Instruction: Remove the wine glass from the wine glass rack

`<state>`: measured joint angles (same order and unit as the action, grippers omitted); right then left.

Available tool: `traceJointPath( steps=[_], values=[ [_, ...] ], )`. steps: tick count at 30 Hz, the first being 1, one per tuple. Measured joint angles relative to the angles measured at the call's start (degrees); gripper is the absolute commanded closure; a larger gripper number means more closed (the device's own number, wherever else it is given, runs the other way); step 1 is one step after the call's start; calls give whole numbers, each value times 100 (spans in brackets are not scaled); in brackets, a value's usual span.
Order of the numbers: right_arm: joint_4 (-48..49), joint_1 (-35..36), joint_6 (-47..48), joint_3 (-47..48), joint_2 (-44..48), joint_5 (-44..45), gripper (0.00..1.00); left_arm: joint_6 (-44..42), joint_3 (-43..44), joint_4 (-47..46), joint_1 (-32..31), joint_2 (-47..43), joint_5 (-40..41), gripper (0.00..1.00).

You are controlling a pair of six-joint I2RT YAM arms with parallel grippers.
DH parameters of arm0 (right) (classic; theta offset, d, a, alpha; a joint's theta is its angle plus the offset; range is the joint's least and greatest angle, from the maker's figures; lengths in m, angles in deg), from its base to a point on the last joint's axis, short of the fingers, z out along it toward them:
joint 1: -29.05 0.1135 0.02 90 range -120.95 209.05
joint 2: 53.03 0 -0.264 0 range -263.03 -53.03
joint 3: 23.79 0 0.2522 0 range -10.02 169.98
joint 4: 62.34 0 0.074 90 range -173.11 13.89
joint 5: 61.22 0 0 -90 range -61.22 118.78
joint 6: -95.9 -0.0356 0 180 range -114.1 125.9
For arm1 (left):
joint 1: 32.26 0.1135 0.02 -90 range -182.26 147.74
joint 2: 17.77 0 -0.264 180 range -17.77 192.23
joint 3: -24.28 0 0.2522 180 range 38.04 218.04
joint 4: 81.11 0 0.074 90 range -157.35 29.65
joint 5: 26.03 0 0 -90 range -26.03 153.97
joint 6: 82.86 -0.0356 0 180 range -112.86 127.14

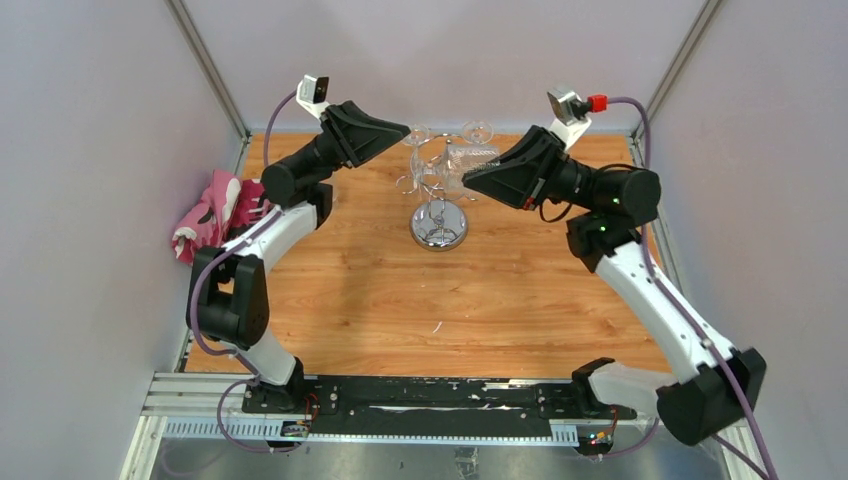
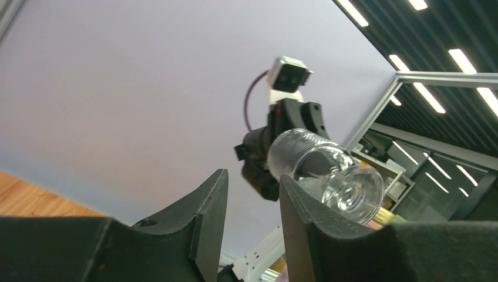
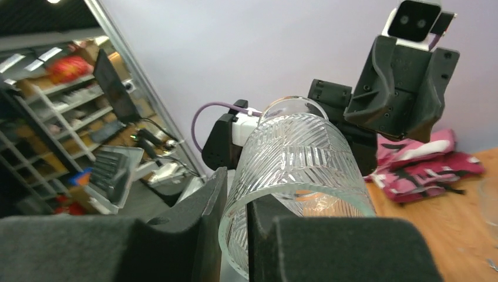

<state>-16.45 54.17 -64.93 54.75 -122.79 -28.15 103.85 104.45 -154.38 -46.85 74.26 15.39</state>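
Wine glass rack (image 1: 438, 228): chrome wire stand. Its round mirror base sits flat on the table (image 1: 400, 300), far middle, with the central post upright and curled loops on top.

Wine glass (image 3: 293, 155): clear, with a herringbone-cut bowl. It lies near horizontal at the right of the rack's top, its rim wall pinched in the right pincer (image 3: 238, 188). Whether the stem sits in a loop cannot be told.

Bright, even light — soft shadows.
Ceiling strips (image 2: 427, 97) glare in the left wrist view; the rack base (image 1: 439, 228) glints; near fingers (image 3: 194, 235) blur in 2 wrist views.
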Motion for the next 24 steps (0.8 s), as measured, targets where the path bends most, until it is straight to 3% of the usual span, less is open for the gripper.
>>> traceJointPath(
  steps=[2,3,7,11,13,15,18,21,24],
  values=[
    [-927,0,697,68,426,31,100,-11,-2,4,11,103,-17,58],
    [-1410,0,1045,144,597,72,100,-11,-2,4,11,138,-26,63],
    [-3705,0,2492,776,1008,605,100,26,7,0,17,247,-33,99],
    [-5995,-17,3799,1622,979,1725,100,-68,177,146,22,385,-44,100],
    [-6896,-17,4291,2006,824,2380,100,-422,256,691,22,345,-46,100],
    [-7667,-37,4712,2358,599,3080,100,-1152,374,1875,22,212,13,100],
    [-8699,-181,5191,2927,66,4144,100,-2712,883,4503,17,-59,494,100],
    [-9361,-636,5453,3307,-533,4782,100,-4336,2076,7381,-4,-177,1746,100],
    [-9759,-1110,5604,3545,-1095,5235,100,-5377,2787,9086,-17,-337,2894,100]
  ],
)
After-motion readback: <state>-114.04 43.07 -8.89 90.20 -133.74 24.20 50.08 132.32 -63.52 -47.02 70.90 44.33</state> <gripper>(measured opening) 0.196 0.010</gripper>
